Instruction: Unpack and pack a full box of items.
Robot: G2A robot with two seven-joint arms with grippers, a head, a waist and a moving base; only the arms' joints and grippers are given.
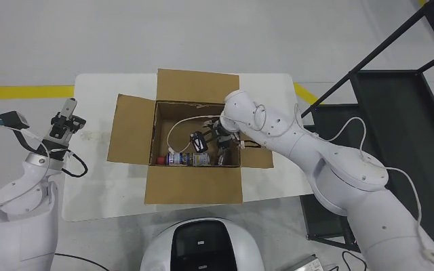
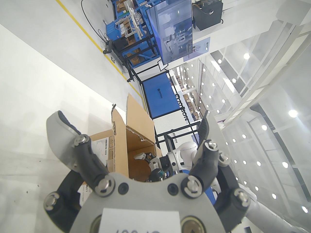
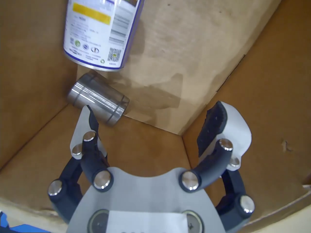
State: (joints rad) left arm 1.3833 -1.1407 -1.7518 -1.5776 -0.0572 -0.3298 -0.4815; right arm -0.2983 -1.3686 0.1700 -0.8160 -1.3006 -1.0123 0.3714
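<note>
box point(image 1: 194, 184) holds right gripper point(image 3: 153, 112), spread wide and empty, beside metal cylinder point(image 3: 98, 101); left gripper point(image 2: 132, 120) likewise wide, empty.

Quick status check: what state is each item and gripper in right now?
Cardboard box: open, flaps folded out.
Labelled can: lying on its side in the box.
Metal cylinder: on its side, at the can's end.
Right gripper: open, empty, inside the box.
Left gripper: open, empty.

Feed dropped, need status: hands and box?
Right hand open, empty, inside box, by metal cylinder. Left hand open, beside table. Can right next to cylinder.
</note>
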